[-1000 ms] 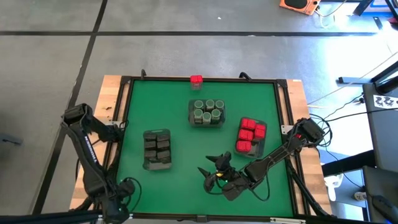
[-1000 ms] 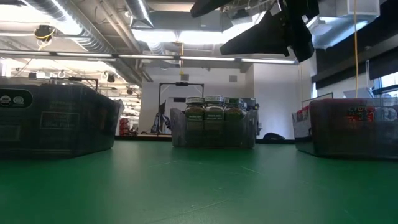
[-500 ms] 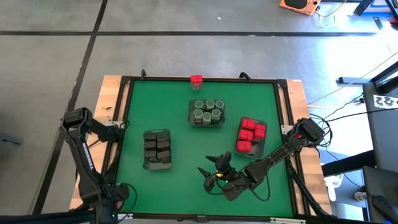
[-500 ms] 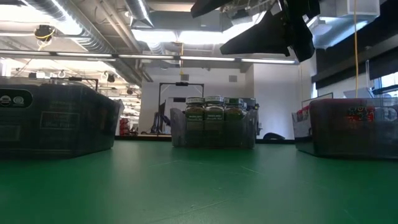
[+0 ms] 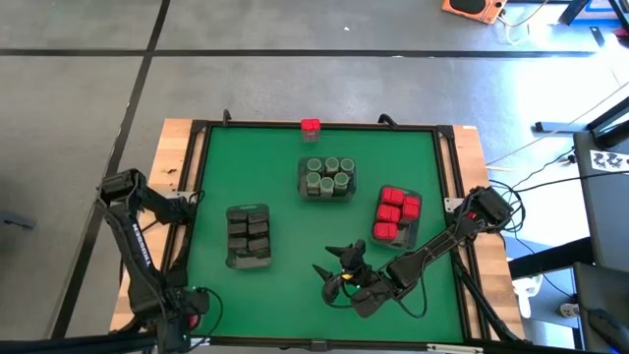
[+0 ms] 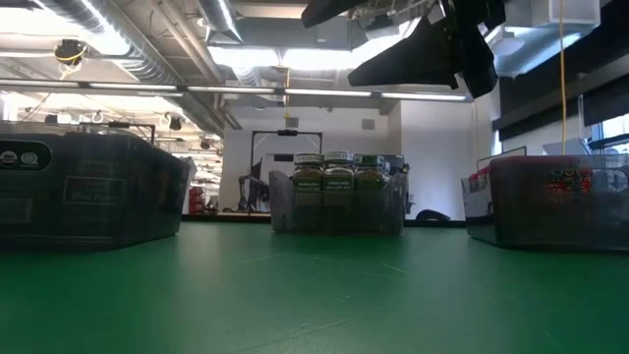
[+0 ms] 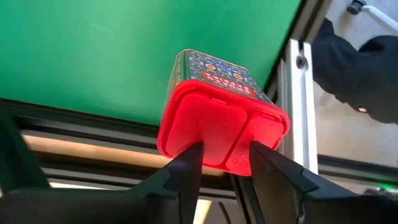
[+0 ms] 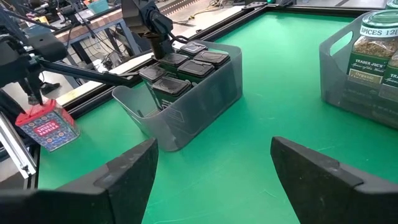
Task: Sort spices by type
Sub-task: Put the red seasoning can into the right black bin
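Note:
My left gripper [image 7: 222, 163] is shut on a bright red spice box [image 7: 221, 115] beside the table's left near corner [image 5: 190, 298]. In the right wrist view this red box [image 8: 47, 127] is at the mat's corner, inside the frame. My right gripper [image 5: 337, 271] is open above the green mat near the near edge and touches nothing. Dark grey tins [image 5: 248, 234], grey-green jars [image 5: 327, 177] and red boxes [image 5: 396, 211] sit in three clear trays. Another red box [image 5: 311, 127] stands on its base at the far edge. My left gripper pinches the red box at its red lid end [image 7: 211, 134] between the two fingers, one finger [image 7: 186, 168] on each side of the lid. The box still stands on the mat and extends away from the fingers, its patterned body [image 7: 211, 71] inside the table's frame.
The tin tray [image 8: 186, 87] lies on the table's left, the jar tray [image 8: 364, 62] at the middle, the red-box tray [image 6: 560, 202] on the right. A black frame [image 5: 197, 197] rims the mat. Bare green mat [image 6: 314, 285] lies between the trays and the near edge.
My left arm has come down a little, and its gripper has closed on the red box. The right arm and the trays have kept still.

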You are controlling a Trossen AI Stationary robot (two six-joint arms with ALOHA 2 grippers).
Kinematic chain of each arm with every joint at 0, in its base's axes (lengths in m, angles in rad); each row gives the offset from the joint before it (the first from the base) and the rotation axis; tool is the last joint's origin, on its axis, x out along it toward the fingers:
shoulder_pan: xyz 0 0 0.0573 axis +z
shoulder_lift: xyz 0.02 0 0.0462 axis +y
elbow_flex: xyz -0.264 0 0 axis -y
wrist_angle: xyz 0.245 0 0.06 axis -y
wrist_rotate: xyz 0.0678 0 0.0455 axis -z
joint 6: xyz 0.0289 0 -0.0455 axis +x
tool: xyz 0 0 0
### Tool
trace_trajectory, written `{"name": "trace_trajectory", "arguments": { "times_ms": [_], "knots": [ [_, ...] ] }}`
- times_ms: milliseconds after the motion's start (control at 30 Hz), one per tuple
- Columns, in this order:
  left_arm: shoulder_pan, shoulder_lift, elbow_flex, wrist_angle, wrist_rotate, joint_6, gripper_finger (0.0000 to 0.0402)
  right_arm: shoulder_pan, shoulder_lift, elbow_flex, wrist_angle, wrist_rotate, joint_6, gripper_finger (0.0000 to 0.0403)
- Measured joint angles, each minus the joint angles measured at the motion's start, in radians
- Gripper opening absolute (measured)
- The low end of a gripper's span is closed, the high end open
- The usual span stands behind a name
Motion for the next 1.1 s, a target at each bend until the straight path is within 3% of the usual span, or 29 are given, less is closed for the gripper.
{"name": "trace_trajectory", "arguments": {
  "times_ms": [400,900,1100],
  "knots": [
    [0.101,0.001,-0.001,-0.055,-0.031,0.106,0.0133,0.0,0.0,0.0,0.0,0.0,0.0,0.0312],
    [0.301,-0.003,0.003,-0.102,-0.157,0.462,0.0133,-0.013,0.023,0.0,0.004,-0.019,0.01,0.0312],
    [0.333,0.001,0.053,-0.215,-0.122,0.537,0.0133,-0.013,0.023,0.0,0.003,-0.019,0.008,0.0312]
  ]
}}
